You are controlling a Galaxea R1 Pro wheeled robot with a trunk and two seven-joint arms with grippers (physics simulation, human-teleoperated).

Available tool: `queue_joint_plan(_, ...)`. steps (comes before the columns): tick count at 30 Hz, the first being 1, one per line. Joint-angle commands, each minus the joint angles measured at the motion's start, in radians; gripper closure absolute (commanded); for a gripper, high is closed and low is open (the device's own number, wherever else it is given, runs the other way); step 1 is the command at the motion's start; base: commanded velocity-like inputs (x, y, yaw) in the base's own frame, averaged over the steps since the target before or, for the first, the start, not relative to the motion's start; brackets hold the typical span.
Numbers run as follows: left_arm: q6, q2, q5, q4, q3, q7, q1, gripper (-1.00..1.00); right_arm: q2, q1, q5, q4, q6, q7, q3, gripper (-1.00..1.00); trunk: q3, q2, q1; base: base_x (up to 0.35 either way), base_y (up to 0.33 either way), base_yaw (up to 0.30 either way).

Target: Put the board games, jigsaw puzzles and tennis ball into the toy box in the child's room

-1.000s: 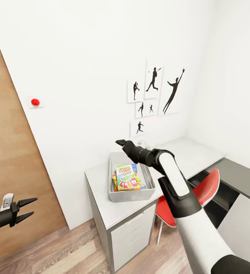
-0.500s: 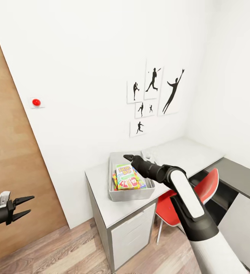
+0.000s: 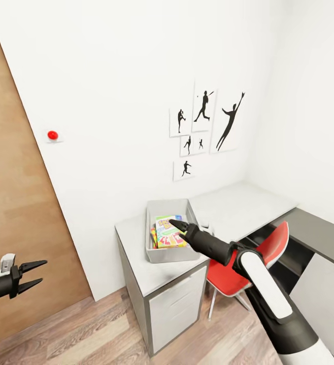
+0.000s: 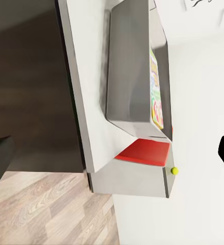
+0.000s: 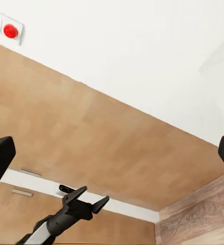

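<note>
The right gripper (image 3: 175,222) is empty. In its own wrist view its two fingers stand wide apart at the picture's edges. In the head view its tip hangs over the far part of the toy box (image 3: 159,254). The left gripper (image 3: 29,270) is low at the far left, well apart from the table (image 3: 136,268), with its jaws spread and nothing between them.

The toy box sits on the left end of the table against the wall. Inside it the Skip-Bo board game (image 3: 163,234) lies on top, and a strip of many-coloured jigsaw puzzle (image 3: 153,238) shows at its left edge. What lies beneath cannot be counted from here.

In the left wrist view the tennis ball (image 4: 174,171) appears to sit on the tabletop beyond the box, outside it. By that reading the task is far along but not finished: at least the ball is still to go in.

Against half a second ago, the right arm has sunk and drawn back towards the robot, its tip moving only slightly nearer, over the box's far part. The whole picture has shifted slightly, so the camera has moved. The left gripper is much as it was.
</note>
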Motion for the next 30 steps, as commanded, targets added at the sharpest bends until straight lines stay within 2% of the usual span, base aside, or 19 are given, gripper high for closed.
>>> queue_joint_plan(1, 0.008, 0.0, 0.007, 0.0, -0.008, -0.003, -0.001, -1.0, -0.005, 0.005, -0.01, -0.001, 0.0, -0.001, 0.001, -1.0, -0.002, -0.002, 0.001, -0.005, 0.0, -0.02)
queue_joint_plan(8, 0.008, 0.0, 0.007, 0.001, -0.008, -0.003, -0.001, -1.0, -0.02, 0.064, -0.008, -0.001, 0.001, 0.052, -0.004, -1.0, -0.002, -0.002, 0.001, -0.084, 0.0, -0.175)
queue_joint_plan(16, 0.008, 0.0, 0.007, 0.001, -0.006, -0.003, -0.001, -1.0, -0.045, 0.073, -0.003, -0.001, -0.002, 0.105, -0.005, -1.0, -0.002, -0.002, 0.001, -0.06, 0.0, -0.232)
queue_joint_plan(25, 0.007, -0.008, 0.006, -0.001, -0.006, -0.002, -0.001, -1.0, -0.057, 0.077, -0.001, 0.0, -0.005, 0.116, -0.004, -1.0, -0.002, -0.002, 0.001, -0.004, 0.0, -0.032)
queue_joint_plan(30, 0.007, -0.006, 0.006, -0.001, -0.006, -0.002, -0.001, -1.0, -0.052, 0.107, -0.001, 0.003, -0.01, 0.129, -0.004, -1.0, -0.002, -0.002, 0.001, -0.092, 0.021, -0.002)
